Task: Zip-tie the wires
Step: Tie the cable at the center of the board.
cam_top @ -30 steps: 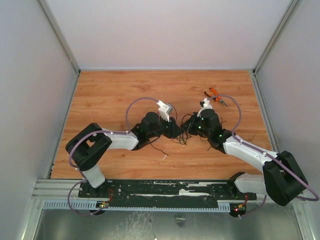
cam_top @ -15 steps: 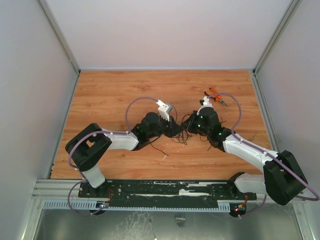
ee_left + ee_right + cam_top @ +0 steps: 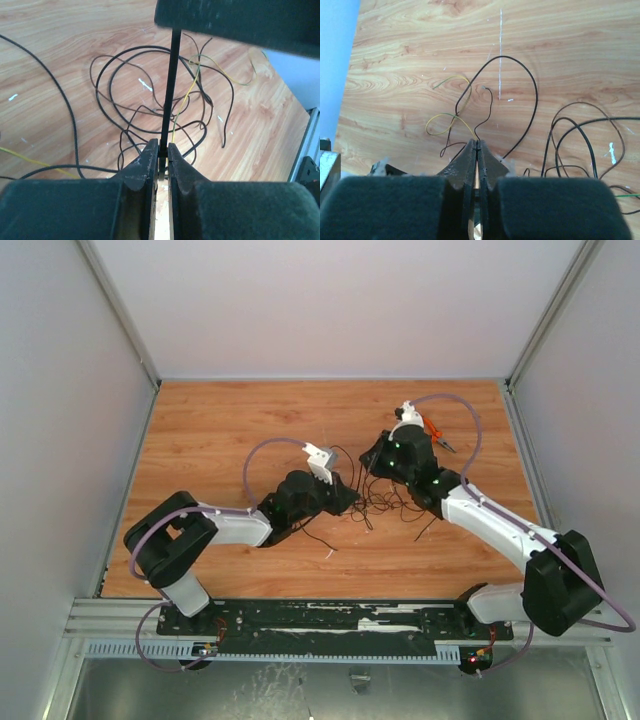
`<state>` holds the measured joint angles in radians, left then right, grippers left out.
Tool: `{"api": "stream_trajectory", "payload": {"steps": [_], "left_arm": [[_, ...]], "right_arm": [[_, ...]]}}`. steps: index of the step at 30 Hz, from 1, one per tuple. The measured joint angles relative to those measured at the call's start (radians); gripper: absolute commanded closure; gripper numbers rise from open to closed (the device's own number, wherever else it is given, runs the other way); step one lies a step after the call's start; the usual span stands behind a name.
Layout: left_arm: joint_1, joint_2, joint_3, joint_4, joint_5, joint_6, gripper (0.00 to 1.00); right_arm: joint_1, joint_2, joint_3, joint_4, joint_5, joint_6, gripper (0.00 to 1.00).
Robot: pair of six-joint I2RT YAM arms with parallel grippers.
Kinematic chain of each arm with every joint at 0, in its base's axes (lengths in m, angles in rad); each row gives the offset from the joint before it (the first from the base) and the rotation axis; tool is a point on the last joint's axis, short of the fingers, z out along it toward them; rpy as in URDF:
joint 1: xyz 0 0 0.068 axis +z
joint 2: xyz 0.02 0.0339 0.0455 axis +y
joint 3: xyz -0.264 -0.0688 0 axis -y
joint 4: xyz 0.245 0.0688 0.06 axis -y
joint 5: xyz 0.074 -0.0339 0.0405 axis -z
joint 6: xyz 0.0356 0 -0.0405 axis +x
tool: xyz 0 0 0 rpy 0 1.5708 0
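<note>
Pinching wires [image 3: 386,503] — L claw [image 3: 163,148] & R claw [image 3: 477,148], tangle btwn them.

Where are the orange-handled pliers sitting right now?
In the top view, the orange-handled pliers lie on the far right part of the wooden table, just beyond the right arm's wrist, apart from the tangle of thin dark wires.

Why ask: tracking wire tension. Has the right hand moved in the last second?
Yes: the right hand moved toward the far edge, now level with the pliers.
</note>
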<state>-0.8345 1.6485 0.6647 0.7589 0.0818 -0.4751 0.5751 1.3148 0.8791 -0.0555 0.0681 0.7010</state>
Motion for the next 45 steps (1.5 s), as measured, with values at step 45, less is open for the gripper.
{"api": "stream_trajectory", "payload": {"steps": [45], "left_arm": [[0.008, -0.071, -0.008, -0.058, -0.115, 0.063, 1.0]], "right_arm": [[-0.029, -0.072, 0.168, -0.054, 0.085, -0.12, 1.0]]}}
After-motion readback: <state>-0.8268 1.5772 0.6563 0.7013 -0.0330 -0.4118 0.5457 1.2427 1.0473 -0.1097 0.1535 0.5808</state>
